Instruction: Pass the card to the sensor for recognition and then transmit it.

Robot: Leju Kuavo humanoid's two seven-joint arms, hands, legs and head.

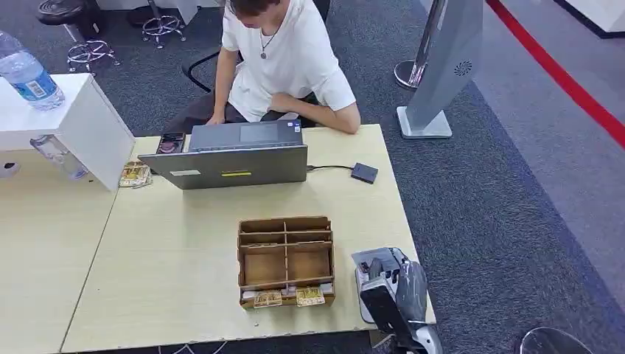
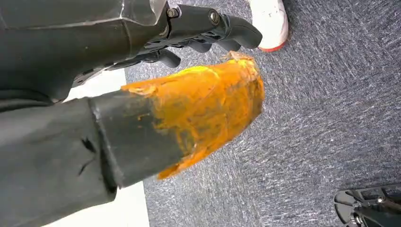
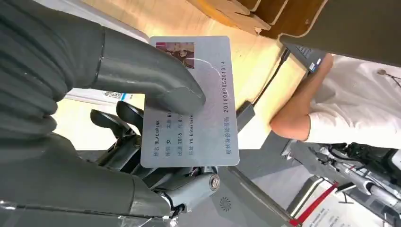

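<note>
Across the pale wooden surface (image 1: 184,280), far beyond the right hand's fingers (image 3: 127,118), a person in a white T-shirt (image 1: 284,63) sits at an open grey laptop (image 1: 236,158), from which a cable runs to a small dark square sensor (image 1: 364,172). Nearer, just to the left of those fingers, stands a brown wooden divided tray (image 1: 286,258); its front slot holds small yellowish packets (image 1: 289,297), while the larger compartments look bare. At the surface's near right corner the right hand (image 1: 387,284) hovers over a light grey flat pad (image 1: 368,258). Its thick grey thumb (image 3: 156,80) presses a pale blue-grey printed ID card (image 3: 198,109) with a small photo against the darker fingers behind, so the card is pinched firmly. Beside carpet, the left hand (image 2: 203,33) hangs with dark fingers extended, holding nothing; its thumb wears an orange cover (image 2: 208,109).
</note>
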